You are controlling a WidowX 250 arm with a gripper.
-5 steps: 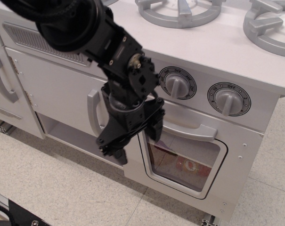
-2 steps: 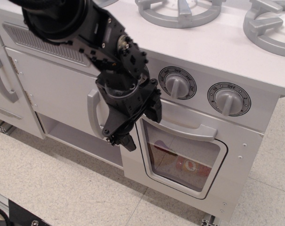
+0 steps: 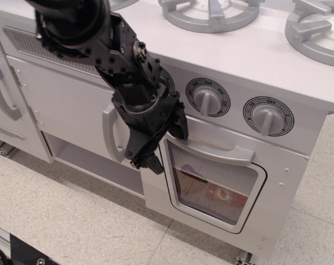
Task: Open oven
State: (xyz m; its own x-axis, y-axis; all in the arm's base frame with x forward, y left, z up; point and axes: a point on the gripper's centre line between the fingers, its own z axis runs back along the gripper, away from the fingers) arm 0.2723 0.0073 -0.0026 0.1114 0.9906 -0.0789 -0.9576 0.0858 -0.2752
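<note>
The oven door (image 3: 277, 182) is white, with a rounded clear window (image 3: 216, 187) in a grey frame and a wide horizontal grey handle (image 3: 224, 152). It looks shut against the stove front. My black gripper (image 3: 165, 146) is open and empty at the door's upper left corner. Its upper finger (image 3: 180, 128) is by the left end of the handle, and whether it touches I cannot tell. Its lower finger (image 3: 149, 163) hangs in front of the door's left edge. The arm hides the stove front above the gripper.
Two grey knobs (image 3: 208, 99) (image 3: 268, 117) sit above the oven door. A white cupboard door with a vertical grey handle (image 3: 109, 133) is just left of the gripper, and another such handle (image 3: 3, 94) is at far left. Grey burners (image 3: 211, 12) lie on top. Tiled floor (image 3: 73, 221) is below.
The gripper has turned, moving closer to the left end of the oven handle. The oven door has not moved.
</note>
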